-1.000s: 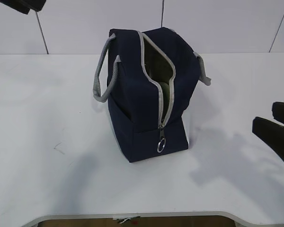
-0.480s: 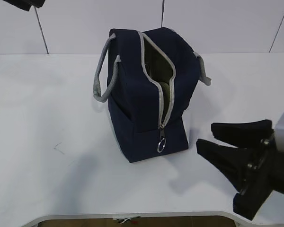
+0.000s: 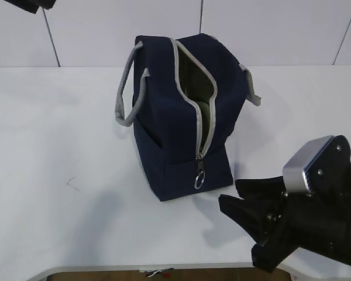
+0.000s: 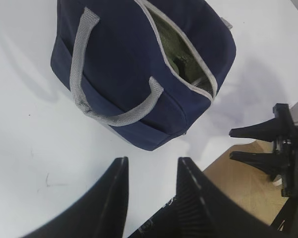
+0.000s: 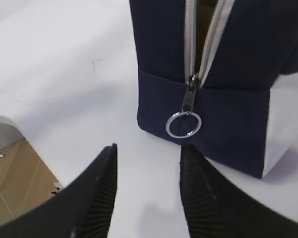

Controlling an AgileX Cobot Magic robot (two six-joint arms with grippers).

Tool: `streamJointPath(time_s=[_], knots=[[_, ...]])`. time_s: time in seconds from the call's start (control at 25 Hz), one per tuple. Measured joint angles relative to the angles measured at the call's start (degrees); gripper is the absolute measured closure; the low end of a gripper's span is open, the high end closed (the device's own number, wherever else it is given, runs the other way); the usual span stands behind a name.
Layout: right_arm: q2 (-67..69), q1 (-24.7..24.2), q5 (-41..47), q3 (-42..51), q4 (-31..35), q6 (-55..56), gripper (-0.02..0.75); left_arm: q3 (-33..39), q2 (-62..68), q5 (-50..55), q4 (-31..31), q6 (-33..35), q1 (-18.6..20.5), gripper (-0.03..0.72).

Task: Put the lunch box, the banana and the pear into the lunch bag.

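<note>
The boxy navy-blue fabric lunch bag (image 3: 184, 114) stands unzipped mid white desk (image 3: 58, 146). The right gripper (image 3: 237, 202), spread and empty, sits near its ring pull (image 5: 184, 124). The left gripper (image 4: 151, 171) hangs above, spread, empty.

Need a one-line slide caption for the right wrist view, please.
Open right gripper faces the unzipped navy lunch bag, its ring pull hanging just ahead.

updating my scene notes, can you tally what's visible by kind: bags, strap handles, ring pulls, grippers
lunch bag: 1
grey strap handles: 2, the far one only partly seen
ring pull: 1
grippers: 2, left gripper and right gripper, both with jaws apart and empty
total: 6
</note>
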Motion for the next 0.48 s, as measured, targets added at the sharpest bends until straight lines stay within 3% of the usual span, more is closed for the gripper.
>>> streamJointPath(time_s=[0.48], knots=[[15.17, 0.0, -13.68, -1.47, 2.74, 0.12, 0.39, 0.0, 0.0, 0.0, -0.09, 0.0, 0.0, 0.436]])
